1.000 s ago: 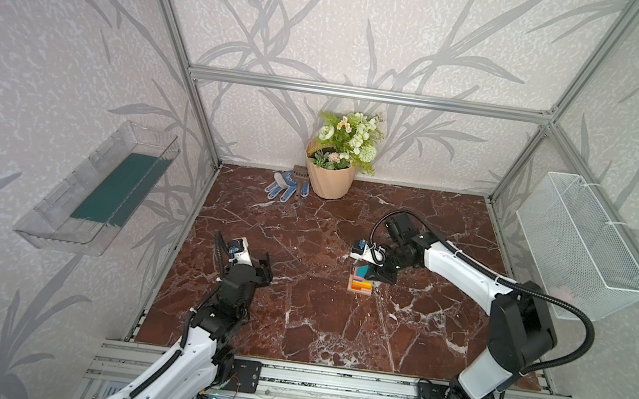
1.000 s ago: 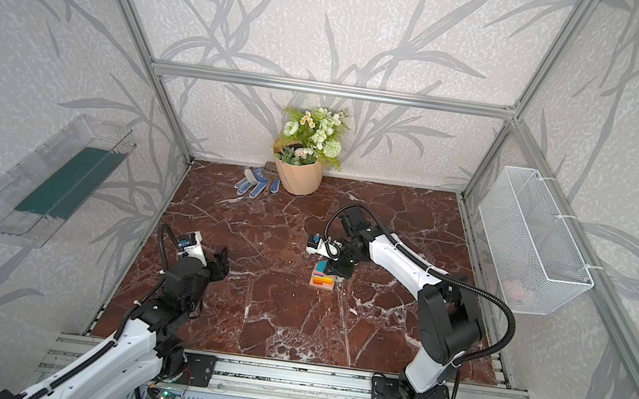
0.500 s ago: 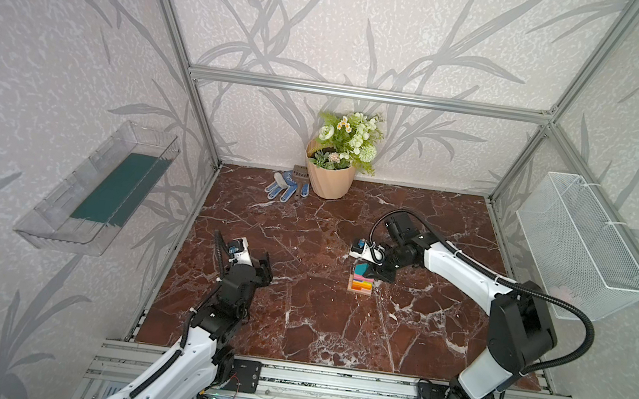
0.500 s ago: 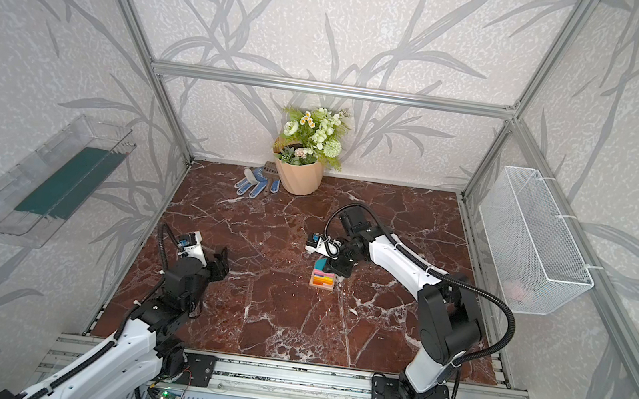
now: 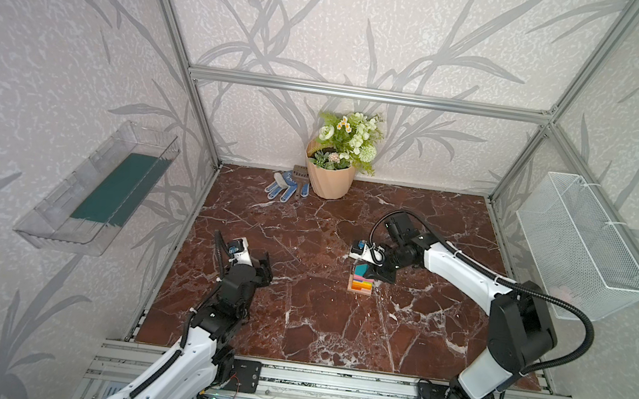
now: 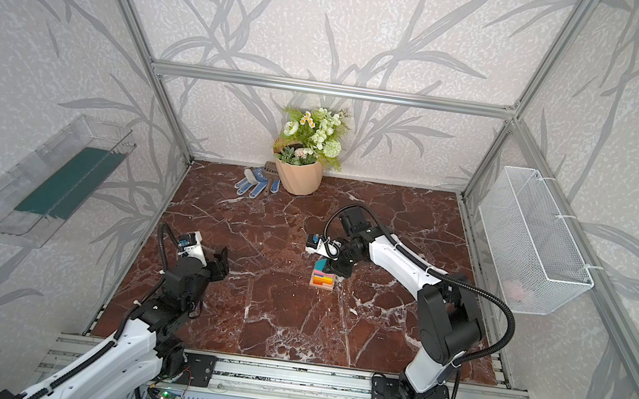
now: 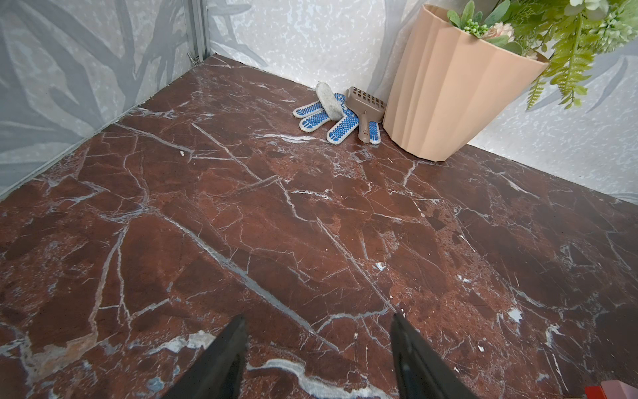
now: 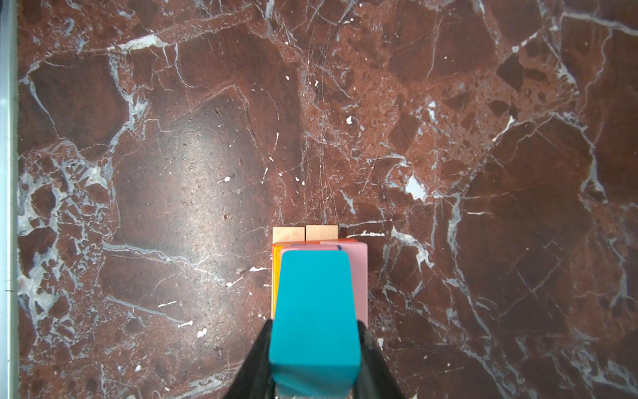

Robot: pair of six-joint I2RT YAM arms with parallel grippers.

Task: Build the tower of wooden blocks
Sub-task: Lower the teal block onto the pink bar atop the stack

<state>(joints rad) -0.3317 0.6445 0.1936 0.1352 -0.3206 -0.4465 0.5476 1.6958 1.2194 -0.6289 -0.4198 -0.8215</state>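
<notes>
Right gripper (image 8: 314, 330): we saw its black jaws clamped on the sides of the teal house-shaped wooden block (image 8: 314, 304), held directly over the tower.
Tower (image 5: 360, 285): we found this small square stack of painted wood blocks near the middle of the red-brown marble tabletop (image 5: 313, 325), with tan oblongs (image 8: 303, 233) at the base and an orange layer (image 8: 275, 276) and a pink layer (image 8: 359, 276) above.
Contact: we could not tell whether the teal block rested on the pink layer.
Left gripper (image 7: 317, 331): we saw its jaws apart, holding nothing, well apart from the tower.
Back wall: the beige ribbed flowerpot (image 5: 329, 178) stood with blue-dotted white gloves (image 5: 281, 191) just beside it.
</notes>
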